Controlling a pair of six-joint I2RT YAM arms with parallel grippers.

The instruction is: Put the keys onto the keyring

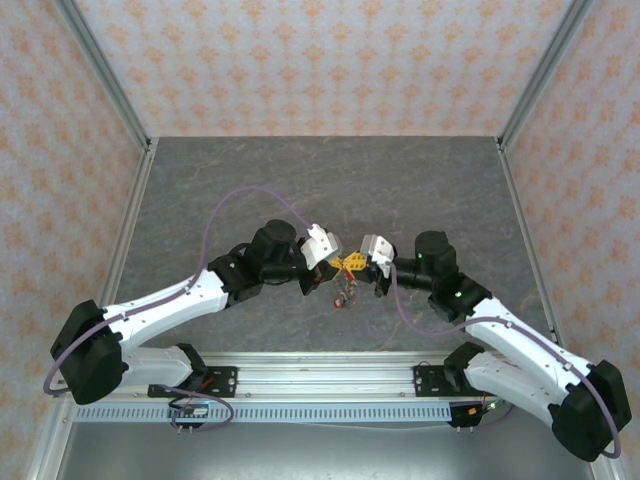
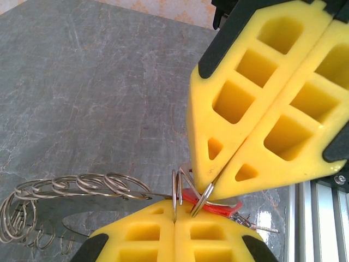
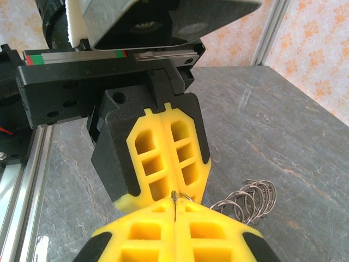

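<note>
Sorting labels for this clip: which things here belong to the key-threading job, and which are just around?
Job: keyring, keys with a red tag, left gripper, right gripper.
Around: grey table, aluminium rail, purple cable.

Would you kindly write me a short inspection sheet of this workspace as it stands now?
Surface: grey, stone-patterned table, slightly glossy.
Job's things: keyring, a loop of linked wire rings, trails from the grasp. The keys are gathered just below it, one with a red tag.
Clutter: nothing seen.
Grippers: left gripper shut on an end ring of the keyring. Right gripper shut on a ring beside it. Their fingertips nearly meet.
Cables: a purple cable loops along each arm, away from the grasp.
Surroundings: patterned walls, aluminium frame.
</note>
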